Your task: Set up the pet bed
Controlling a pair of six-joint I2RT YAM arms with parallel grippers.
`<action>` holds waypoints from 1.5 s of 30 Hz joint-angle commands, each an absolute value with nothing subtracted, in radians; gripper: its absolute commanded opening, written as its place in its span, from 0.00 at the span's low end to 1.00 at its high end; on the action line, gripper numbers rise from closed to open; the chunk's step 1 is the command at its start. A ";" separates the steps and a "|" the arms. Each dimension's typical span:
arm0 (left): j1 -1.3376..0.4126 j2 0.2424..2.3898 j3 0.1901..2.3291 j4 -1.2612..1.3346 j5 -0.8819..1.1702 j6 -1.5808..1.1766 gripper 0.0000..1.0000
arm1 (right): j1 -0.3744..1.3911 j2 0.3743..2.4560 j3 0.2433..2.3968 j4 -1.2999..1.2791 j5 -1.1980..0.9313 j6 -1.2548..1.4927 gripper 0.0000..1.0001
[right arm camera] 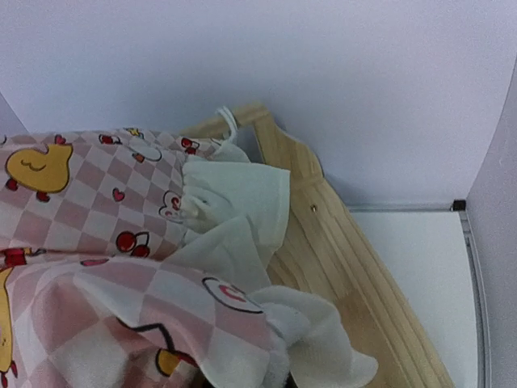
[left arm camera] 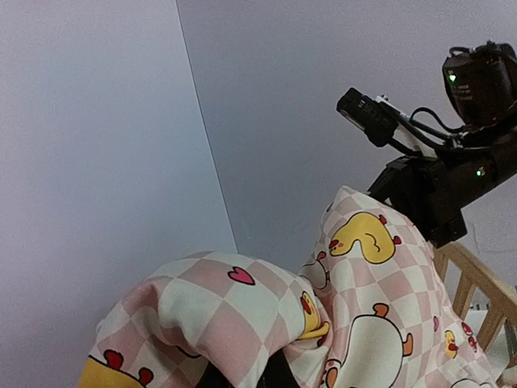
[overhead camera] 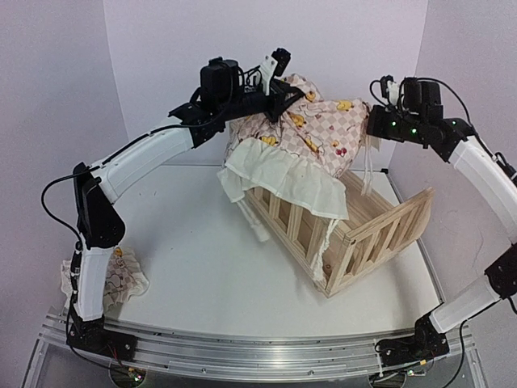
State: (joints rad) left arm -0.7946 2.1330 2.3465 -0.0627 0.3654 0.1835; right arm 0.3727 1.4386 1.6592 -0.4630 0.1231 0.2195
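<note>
- Bench point(overhead camera: 202, 267): white and flat, with pale walls on the left, back and right.
- Frame point(overhead camera: 388, 230): light wood with slatted rails, standing on the bench right of centre and set at an angle to the edges.
- Cloth point(overhead camera: 125, 279): cream with a print, crumpled at the near left, partly behind the left arm.
- Rail point(overhead camera: 266, 352): metal, along the near edge.
- Cushion point(overhead camera: 323, 133): its ties hang beside the frame; contact with the bench is unclear.

The cushion point(overhead camera: 323, 129) is soft matt cloth; the frame point(overhead camera: 396, 226) is pale, smooth unpainted wood.
</note>
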 commanded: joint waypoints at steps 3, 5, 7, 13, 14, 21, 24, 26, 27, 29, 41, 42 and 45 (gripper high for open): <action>-0.785 2.084 2.306 -0.129 0.444 0.270 0.43 | 0.370 1.321 1.561 -0.502 0.115 0.213 0.00; -0.784 2.049 2.301 -0.197 0.510 0.301 0.62 | 0.369 1.313 1.562 -0.513 0.120 0.189 0.00; -0.777 2.012 2.309 -0.268 0.555 0.314 0.76 | 0.369 1.310 1.571 -0.527 0.135 0.170 0.00; -0.607 1.908 2.340 -0.396 0.858 0.183 0.96 | 0.367 1.324 1.595 -0.552 0.142 0.144 0.00; -0.562 1.882 2.307 -0.397 0.910 0.161 0.97 | 0.367 1.330 1.597 -0.554 0.140 0.143 0.00; -0.326 1.603 1.629 -0.243 0.891 0.256 0.84 | 0.360 1.345 1.597 -0.563 0.148 0.140 0.00; -0.278 1.511 1.305 -0.042 0.837 0.286 0.80 | 0.358 1.344 1.602 -0.563 0.143 0.133 0.00; -0.279 1.505 1.171 0.070 0.880 0.343 0.80 | 0.358 1.347 1.603 -0.563 0.128 0.128 0.00; -0.285 1.512 1.117 0.141 0.902 0.335 0.80 | 0.357 1.348 1.603 -0.563 0.120 0.127 0.00; -0.312 1.562 1.052 0.287 0.909 0.314 0.80 | 0.357 1.353 1.603 -0.563 0.110 0.127 0.00; -0.434 1.887 1.188 0.463 0.802 0.315 0.80 | 0.357 1.352 1.611 -0.563 0.103 0.118 0.00; -0.434 1.893 1.197 0.466 0.806 0.318 0.78 | 0.357 1.352 1.612 -0.563 0.102 0.119 0.00; -0.435 1.902 1.206 0.468 0.847 0.320 0.66 | 0.357 1.354 1.615 -0.563 0.107 0.120 0.00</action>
